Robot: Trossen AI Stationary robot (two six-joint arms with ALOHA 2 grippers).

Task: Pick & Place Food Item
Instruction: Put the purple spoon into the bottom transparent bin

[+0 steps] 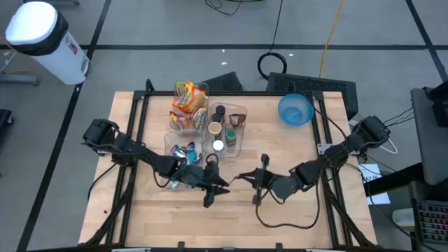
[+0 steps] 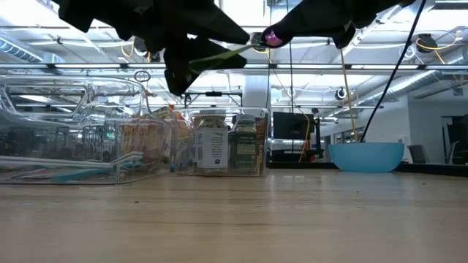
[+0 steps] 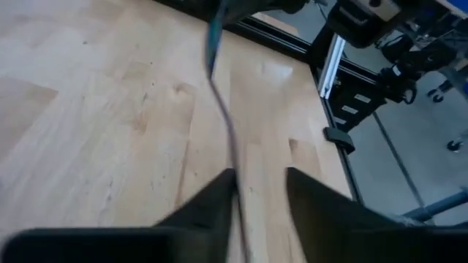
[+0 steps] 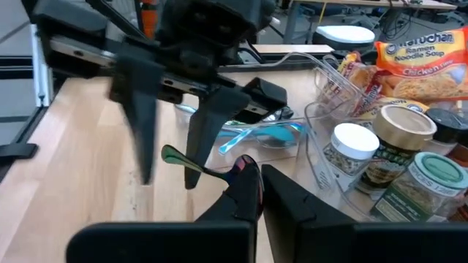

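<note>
Right now your right gripper [image 4: 252, 177] is clenched on one end of a thin green item [image 4: 183, 159], holding it in the air over the middle of the worktop [image 1: 294, 210], about halfway between its left and right edges. That item is a shiny spoon, not food. Its free end reaches across into your left gripper [image 3: 259, 183], whose fingers [image 3: 212, 201] stand apart on either side of it. The spoon runs close along one finger, with a clear gap to the other, so the left side has no grasp on it. Further out, clear bins sit toward the far edge, left of centre. One holds noodle packets [image 1: 187, 98], another jars [image 1: 222, 133], and a third, nearest the left gripper, holds shiny blue cutlery [image 1: 183, 150]. A blue bowl [image 1: 295, 110] stands near the far right corner, well apart from both grippers. Judging by this, the pick is done and you are partway through a handover between arms. What remains is for the left gripper to take hold, the right to let go, and the item to be carried to wherever it belongs, which these views do not settle.
</note>
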